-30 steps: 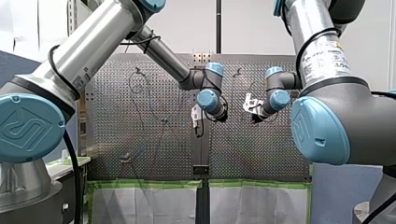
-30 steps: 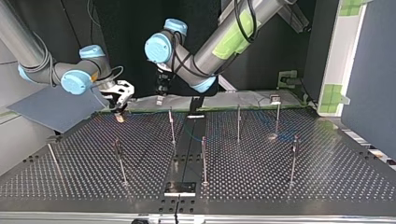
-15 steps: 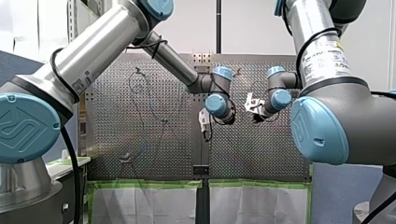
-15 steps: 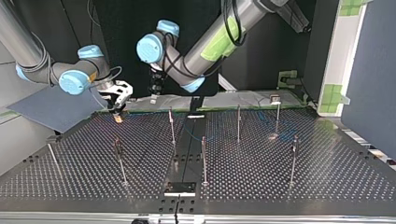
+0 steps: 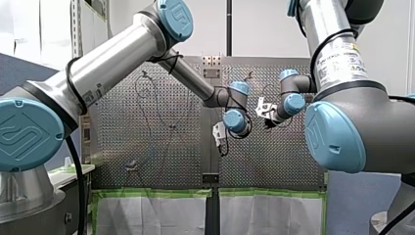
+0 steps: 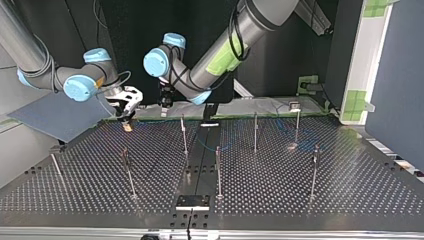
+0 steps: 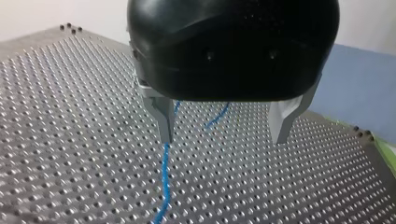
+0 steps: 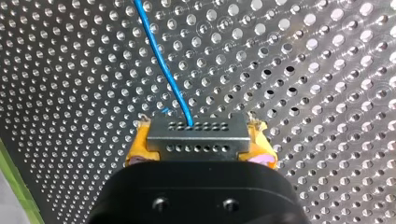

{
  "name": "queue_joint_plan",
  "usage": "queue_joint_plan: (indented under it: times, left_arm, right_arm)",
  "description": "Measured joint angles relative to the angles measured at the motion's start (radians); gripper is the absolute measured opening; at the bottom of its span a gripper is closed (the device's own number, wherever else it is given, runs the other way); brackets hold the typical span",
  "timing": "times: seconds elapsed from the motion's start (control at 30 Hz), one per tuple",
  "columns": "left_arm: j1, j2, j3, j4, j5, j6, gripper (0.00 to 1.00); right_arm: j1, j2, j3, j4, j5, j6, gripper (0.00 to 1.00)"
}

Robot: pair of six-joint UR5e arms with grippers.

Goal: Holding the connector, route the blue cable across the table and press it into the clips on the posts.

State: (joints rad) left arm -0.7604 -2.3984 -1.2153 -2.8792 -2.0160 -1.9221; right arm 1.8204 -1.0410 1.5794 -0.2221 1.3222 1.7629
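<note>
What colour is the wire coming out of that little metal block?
The cable is blue, clearest in the right wrist view.

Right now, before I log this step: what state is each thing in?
right gripper, shut on the connector
connector, clamped, not yet released
left gripper, open, holding nothing
blue cable, runs out of the connector, lies along the table
posts, upright
</note>
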Motion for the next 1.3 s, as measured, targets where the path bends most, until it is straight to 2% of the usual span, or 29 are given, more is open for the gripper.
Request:
queue_joint_plan:
  times: [0.13,0.3,0.5,0.7,0.9,1.3]
  left_arm:
    - [0.001,-0.031,0.038,0.003,-0.025,0.000,1.00]
    - [0.007,-0.040,0.075,0.012,-0.050,-0.001,1.00]
    - [0.004,-0.041,0.073,0.004,-0.085,-0.002,1.00]
    - [0.012,-0.042,0.053,0.026,-0.078,-0.002,1.00]
    - [0.013,-0.053,0.077,0.035,-0.056,-0.003,1.00]
    - [0.017,-0.146,0.192,-0.063,-0.069,-0.016,1.00]
  right_arm:
    - [0.002,0.000,0.000,0.001,-0.004,0.000,0.00]
    - [0.003,0.000,0.000,0.001,-0.006,0.000,0.00]
    - [0.003,0.000,0.000,0.001,-0.006,0.002,0.00]
    - [0.004,0.000,0.000,0.001,-0.006,0.001,0.00]
    - [0.004,0.000,0.000,0.001,-0.006,-0.001,0.00]
    - [0.005,-0.004,0.000,0.001,-0.016,-0.001,0.00]
